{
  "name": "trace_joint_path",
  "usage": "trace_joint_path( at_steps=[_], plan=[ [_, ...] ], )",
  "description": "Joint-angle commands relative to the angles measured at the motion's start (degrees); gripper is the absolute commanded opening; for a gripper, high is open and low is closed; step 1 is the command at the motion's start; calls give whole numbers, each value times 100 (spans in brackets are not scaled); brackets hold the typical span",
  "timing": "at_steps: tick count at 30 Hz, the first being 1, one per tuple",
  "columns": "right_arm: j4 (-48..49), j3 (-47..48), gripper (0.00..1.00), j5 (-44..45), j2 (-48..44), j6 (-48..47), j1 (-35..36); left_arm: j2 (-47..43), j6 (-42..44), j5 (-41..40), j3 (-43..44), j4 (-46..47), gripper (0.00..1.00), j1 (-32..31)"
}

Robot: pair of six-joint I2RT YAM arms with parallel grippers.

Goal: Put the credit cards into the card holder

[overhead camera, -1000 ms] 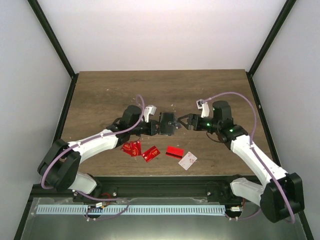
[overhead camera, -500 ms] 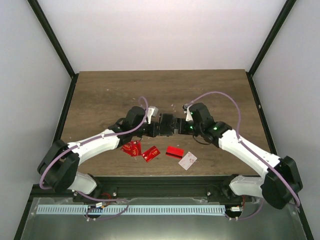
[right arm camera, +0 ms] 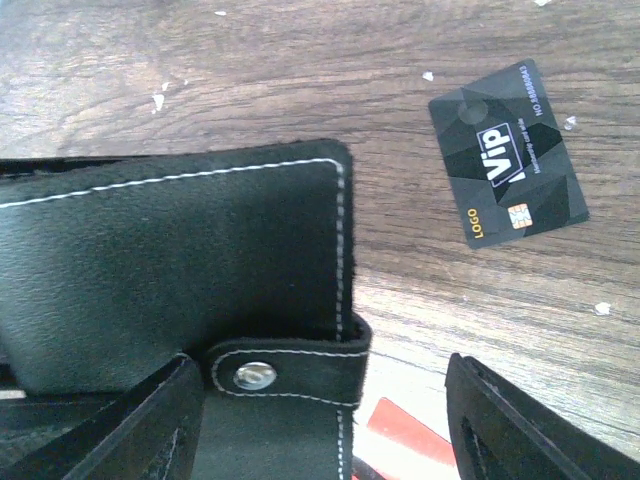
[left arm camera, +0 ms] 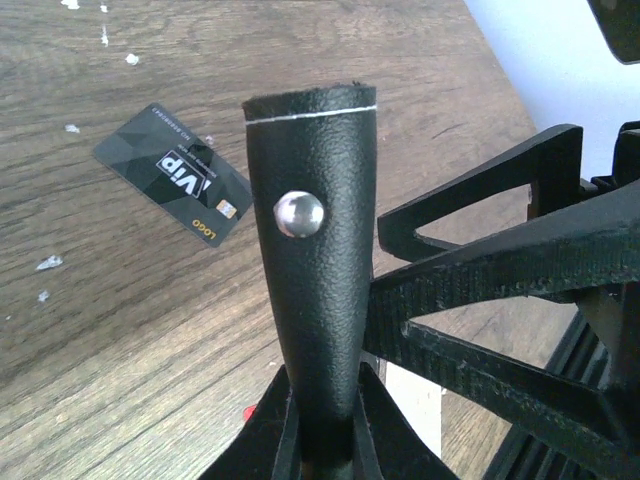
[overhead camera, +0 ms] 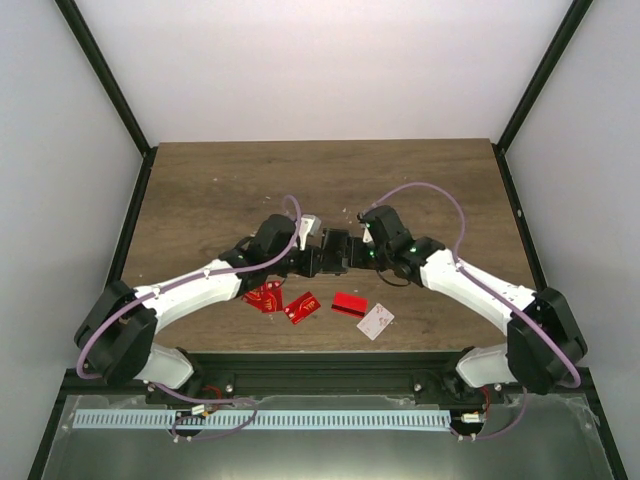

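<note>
The left gripper (left arm camera: 325, 425) is clamped tight on one end of the black card holder (left arm camera: 315, 270), holding it lifted off the wooden table (overhead camera: 200, 190) near the middle. The right gripper (right arm camera: 320, 400) faces it with jaws spread wide, one finger on either side of the holder's snap strap (right arm camera: 285, 375); it grips nothing. A dark grey VIP card (right arm camera: 508, 152) lies flat on the table just beside the holder. Several red cards (overhead camera: 301, 306) and a white card (overhead camera: 376, 321) lie closer to the arm bases.
</note>
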Motion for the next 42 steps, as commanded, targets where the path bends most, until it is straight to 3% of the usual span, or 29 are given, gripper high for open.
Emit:
trace_joint_path(
  at_steps=[1, 16, 22, 28, 33, 42],
  plan=[
    [-130, 217, 67, 406, 180, 57, 49, -192, 93, -20, 202, 64, 4, -52],
    [-391, 465, 67, 640, 272, 67, 51, -398, 240, 15, 357, -46, 4, -115],
    [-423, 122, 67, 756, 373, 20, -178, -543, 348, -52, 460, -298, 4, -121],
    [-344, -785, 64, 124, -125, -86, -1527, -932, 322, -374, 406, -599, 4, -109],
    [-398, -696, 64, -140, -746, -248, -1653, -1134, 322, -752, 346, -719, 4, -93],
    [864, -1070, 65, -2519, -2032, -708, -1649, -1171, 213, -589, 293, -689, 4, -94]
  ],
)
